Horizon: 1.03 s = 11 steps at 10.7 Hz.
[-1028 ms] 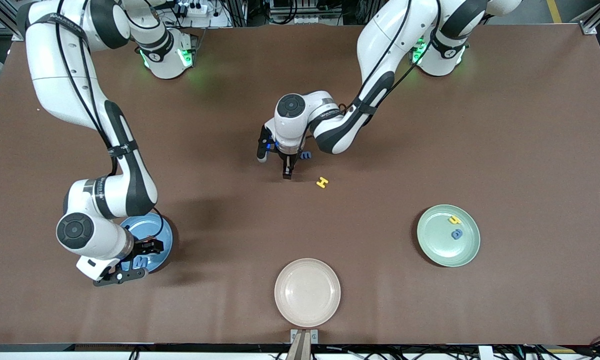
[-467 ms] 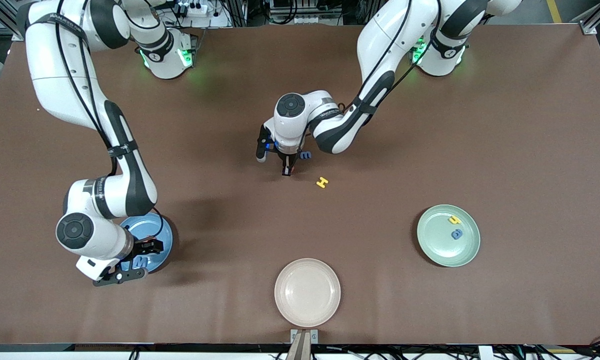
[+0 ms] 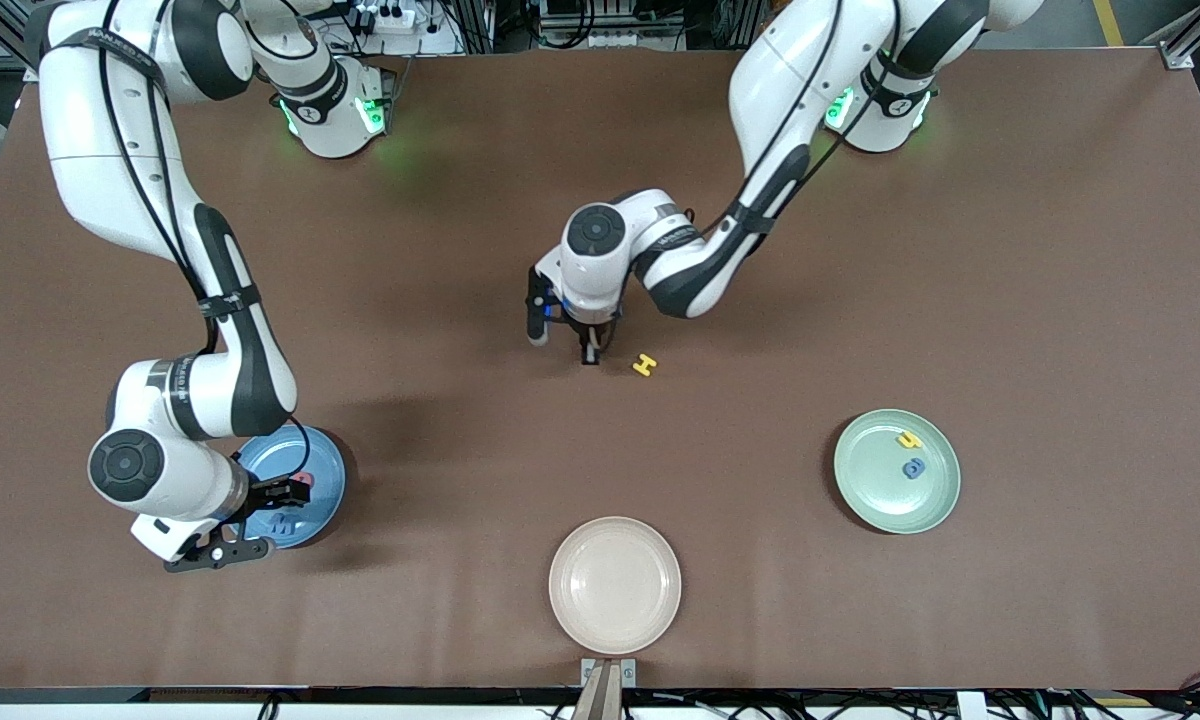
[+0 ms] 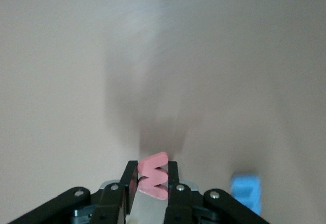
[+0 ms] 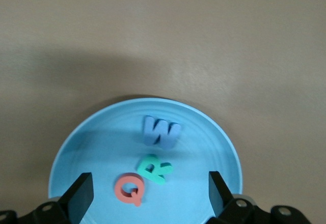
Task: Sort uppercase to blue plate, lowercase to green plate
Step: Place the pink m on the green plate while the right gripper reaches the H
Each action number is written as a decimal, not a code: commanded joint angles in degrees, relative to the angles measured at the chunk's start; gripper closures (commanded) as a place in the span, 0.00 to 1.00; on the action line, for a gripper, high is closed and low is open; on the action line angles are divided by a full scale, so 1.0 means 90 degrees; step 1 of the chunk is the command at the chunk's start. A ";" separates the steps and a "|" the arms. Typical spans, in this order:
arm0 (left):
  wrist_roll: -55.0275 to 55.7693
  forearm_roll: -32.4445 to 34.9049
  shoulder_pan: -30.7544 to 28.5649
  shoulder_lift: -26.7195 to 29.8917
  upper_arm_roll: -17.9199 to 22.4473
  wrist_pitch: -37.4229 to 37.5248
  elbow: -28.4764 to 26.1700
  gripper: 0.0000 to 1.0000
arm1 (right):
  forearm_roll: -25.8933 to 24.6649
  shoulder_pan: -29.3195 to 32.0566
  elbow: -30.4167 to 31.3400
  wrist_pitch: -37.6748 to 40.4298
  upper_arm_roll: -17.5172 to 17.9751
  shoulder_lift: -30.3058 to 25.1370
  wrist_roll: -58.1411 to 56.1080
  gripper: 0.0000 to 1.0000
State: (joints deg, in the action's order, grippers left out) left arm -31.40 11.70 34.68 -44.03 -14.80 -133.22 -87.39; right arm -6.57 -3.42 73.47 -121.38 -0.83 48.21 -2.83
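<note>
Left claw (image 4: 153,180) clenched on the red w (image 4: 153,175), over the bench (image 3: 1060,250) mid-table, beside the yellow H (image 3: 645,365) and the blue m (image 4: 247,193). Judged mid-carry; next, over to the green plate (image 3: 875,500), holding the blue a (image 3: 913,468) and yellow piece (image 3: 908,439). Right claw (image 5: 150,196) released above the blue plate (image 5: 214,142), with blue M (image 5: 161,131), teal R (image 5: 154,169), red Q (image 5: 129,189).
</note>
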 commanded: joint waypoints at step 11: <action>-0.0125 -0.1086 -0.2193 0.1211 0.2170 0.1736 -0.0290 1.00 | 0.0505 -0.2801 -0.0418 -0.0039 0.0161 0.0053 0.2767 0.00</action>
State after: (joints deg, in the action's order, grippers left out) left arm -32.26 3.53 14.55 -32.84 2.76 -118.08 -89.68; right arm -1.64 -26.00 71.42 -121.99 1.11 48.20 23.84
